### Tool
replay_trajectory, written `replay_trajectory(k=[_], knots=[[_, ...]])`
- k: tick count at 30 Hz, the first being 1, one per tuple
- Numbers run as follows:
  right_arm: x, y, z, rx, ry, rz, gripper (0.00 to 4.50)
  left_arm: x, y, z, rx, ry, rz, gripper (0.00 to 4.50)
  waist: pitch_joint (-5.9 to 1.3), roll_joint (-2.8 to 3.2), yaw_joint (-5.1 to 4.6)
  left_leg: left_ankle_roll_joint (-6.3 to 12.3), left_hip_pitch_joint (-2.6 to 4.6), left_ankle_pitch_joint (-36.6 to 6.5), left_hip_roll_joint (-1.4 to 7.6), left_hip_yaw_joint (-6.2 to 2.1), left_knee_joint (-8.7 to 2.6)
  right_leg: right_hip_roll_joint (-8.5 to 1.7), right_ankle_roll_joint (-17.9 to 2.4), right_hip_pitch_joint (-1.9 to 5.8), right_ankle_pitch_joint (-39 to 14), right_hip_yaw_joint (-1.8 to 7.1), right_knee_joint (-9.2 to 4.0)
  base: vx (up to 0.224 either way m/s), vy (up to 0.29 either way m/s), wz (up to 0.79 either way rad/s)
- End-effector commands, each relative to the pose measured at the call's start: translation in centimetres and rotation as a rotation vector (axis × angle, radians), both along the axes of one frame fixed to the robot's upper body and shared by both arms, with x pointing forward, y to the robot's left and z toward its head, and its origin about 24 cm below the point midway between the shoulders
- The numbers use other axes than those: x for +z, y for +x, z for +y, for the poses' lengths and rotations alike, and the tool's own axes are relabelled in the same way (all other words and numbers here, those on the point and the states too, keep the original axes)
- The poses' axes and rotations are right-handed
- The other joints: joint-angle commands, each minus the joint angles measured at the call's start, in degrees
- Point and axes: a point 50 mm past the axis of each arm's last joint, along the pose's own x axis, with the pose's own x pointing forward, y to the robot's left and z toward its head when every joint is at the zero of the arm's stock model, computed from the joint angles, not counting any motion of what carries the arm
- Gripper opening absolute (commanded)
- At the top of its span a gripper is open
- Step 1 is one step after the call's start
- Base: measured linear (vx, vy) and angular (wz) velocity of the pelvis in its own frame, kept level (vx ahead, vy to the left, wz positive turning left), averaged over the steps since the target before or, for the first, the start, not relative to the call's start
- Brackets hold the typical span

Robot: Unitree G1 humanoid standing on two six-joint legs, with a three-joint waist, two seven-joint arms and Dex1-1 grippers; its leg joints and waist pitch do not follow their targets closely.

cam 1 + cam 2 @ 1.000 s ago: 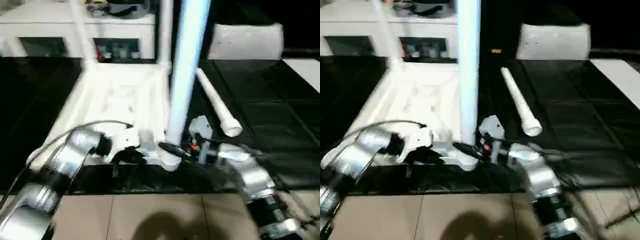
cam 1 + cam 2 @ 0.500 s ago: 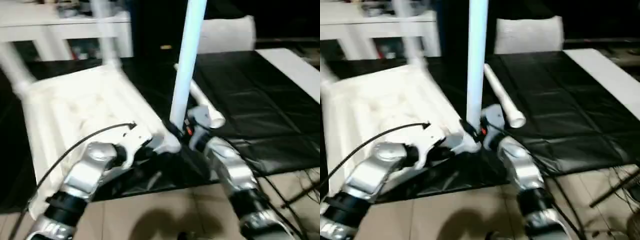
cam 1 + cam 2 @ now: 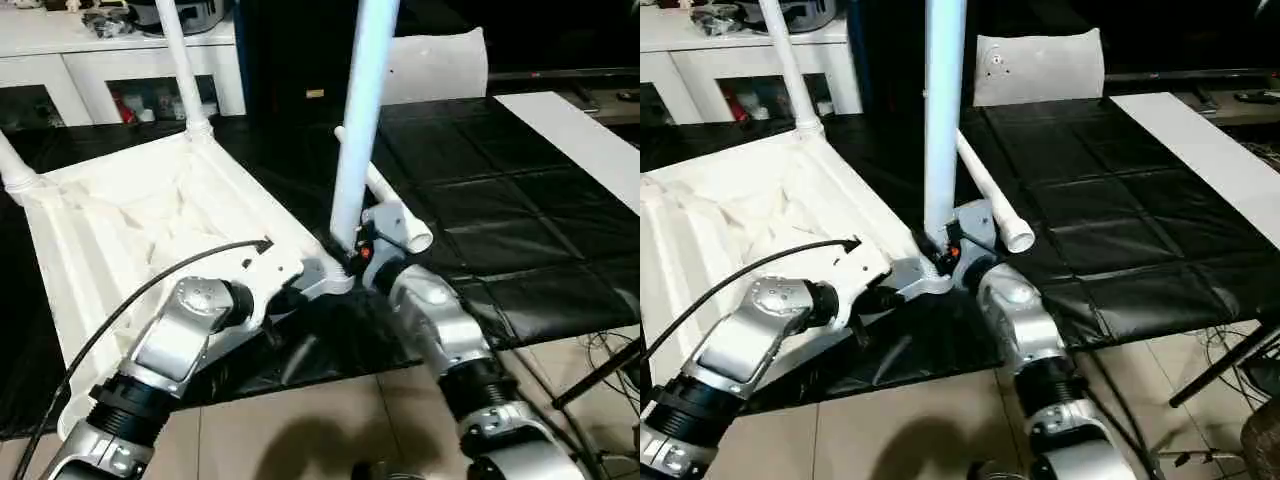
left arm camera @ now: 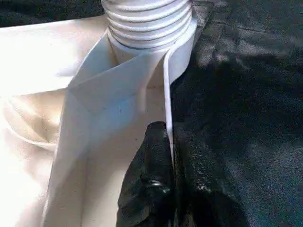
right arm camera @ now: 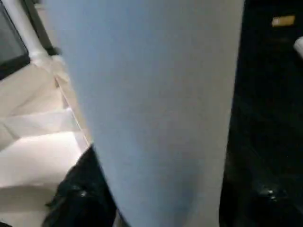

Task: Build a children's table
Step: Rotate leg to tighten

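Right by the left hand [image 4: 154, 189], pinching the tabletop [image 3: 120, 230] rim, the near corner has swung round; right hand [image 3: 362, 255] grips the upright leg [image 3: 362, 110] seated there, one leg [image 3: 385, 200] left.

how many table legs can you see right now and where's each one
4: three stand in the tabletop's corner sockets, far, left edge, and near by the right gripper; one lies loose on the black mat.

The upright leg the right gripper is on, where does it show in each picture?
Left eye: upright leg, centre, rising off the top.
Right eye: left of centre.
Left wrist: its ribbed base in the corner socket.
Right wrist: close up.
Shared landmark: the loose leg lying behind it.
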Motion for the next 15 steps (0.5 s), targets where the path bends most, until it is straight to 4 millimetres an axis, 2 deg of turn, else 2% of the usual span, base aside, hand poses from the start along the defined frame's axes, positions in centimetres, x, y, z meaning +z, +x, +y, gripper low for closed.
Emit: replay_trajectory(k=[1, 3, 4, 5, 6, 8, 10, 11, 13, 14, 15], knots=[[-3.2, -1.1, -0.2, 0.008, -0.080, 0.147, 3.06, 1.8, 0.0, -1.5, -0.096, -0.035, -0.071, 0.00, -1.92, 0.76, 0.11, -0.04, 0.19, -38.45, 0.29, -0.28, -4.66, -3.81, -1.93, 1.70, -39.52, 1.43, -5.17, 0.000, 0.000, 0.00], [-3.2, -1.1, -0.1, 0.022, -0.064, 0.153, 3.22, 1.7, 0.0, -1.3, -0.102, -0.033, -0.071, 0.00, -2.19, 0.84, 0.66, 0.30, 0.02, -35.44, 0.25, 0.01, -4.56, -3.86, -3.53, 1.55, -36.86, 2.29, -4.80, 0.000, 0.000, 0.00], [-3.2, -1.1, -0.1, 0.022, -0.060, 0.154, 3.22, 1.7, 0.0, -1.3, -0.103, -0.033, -0.071, 0.00, -2.19, 0.84, 0.66, 0.30, 0.02, -35.44, 0.25, 0.01, -4.56, -3.86, -3.53, 1.55, -36.86, 2.29, -4.80, 0.000, 0.000, 0.00], [-3.1, -1.1, -0.2, 0.009, -0.045, 0.152, 3.34, 1.8, 0.1, -1.1, -0.107, -0.028, -0.071, 0.00, -2.30, 1.02, 1.05, 0.61, -0.58, -32.67, 0.40, 0.09, -4.69, -3.84, -5.24, 1.79, -33.91, 2.86, -4.15, 0.000, 0.000, 0.00], [-3.1, -1.1, -0.3, 0.003, -0.049, 0.150, 3.43, 1.8, 0.2, -1.0, -0.107, -0.026, -0.072, 0.00, -2.52, 1.00, 1.25, 0.83, -0.85, -31.08, 0.54, 0.25, -4.70, -3.78, -6.31, 1.91, -31.58, 3.21, -3.83, 0.000, 0.000, 0.00], [-3.2, -1.1, -0.6, 0.002, -0.053, 0.147, 3.59, 1.8, 0.3, -0.8, -0.107, -0.021, -0.073, 0.00, -2.94, 0.91, 1.92, 1.30, -1.06, -27.29, 0.64, 0.65, -4.57, -3.66, -7.93, 1.95, -27.58, 3.77, -3.22, 0.000, 0.000, 0.00], [-3.2, -1.3, -0.8, 0.009, -0.053, 0.143, 3.71, 1.7, 0.4, -0.6, -0.108, -0.011, -0.075, 0.00, -2.98, 0.70, 2.29, 1.76, -1.43, -24.87, 0.60, 0.92, -4.56, -3.50, -8.51, 2.18, -26.02, 4.00, -2.89, 0.000, 0.000, 0.00], [-3.2, -1.7, -1.2, 0.032, -0.038, 0.138, 3.86, 1.7, 0.6, -0.1, -0.108, 0.002, -0.076, 0.00, -3.31, 0.40, 3.09, 2.69, -1.23, -21.24, 0.63, 1.58, -4.27, -3.29, -9.35, 1.94, -23.09, 4.61, -2.57, 0.000, 0.000, 0.00], [-3.3, -2.0, -1.7, 0.036, -0.035, 0.135, 3.92, 1.7, 0.8, 0.2, -0.108, 0.007, -0.076, 0.00, -3.62, 0.42, 3.72, 3.40, -1.31, -17.92, 0.60, 1.91, -4.02, -3.20, -10.16, 2.12, -20.46, 5.00, -2.06, 0.000, 0.000, 0.00], [-3.3, -2.2, -1.9, 0.043, -0.033, 0.131, 4.15, 1.7, 0.9, 0.3, -0.110, 0.011, -0.077, 0.00, -4.42, 0.65, 4.82, 4.35, -1.72, -10.09, 0.77, 2.12, -3.57, -3.18, -11.79, 2.82, -12.14, 5.21, -0.73, 0.000, 0.000, 0.00], [-3.3, -2.4, -2.1, 0.049, -0.031, 0.128, 4.22, 1.7, 0.9, 0.5, -0.113, 0.014, -0.077, 0.00, -4.09, 0.43, 5.39, 5.29, -1.75, -7.63, 0.66, 2.41, -3.44, -2.89, -12.58, 2.64, -9.18, 5.22, -0.55, 0.000, 0.000, 0.00]])
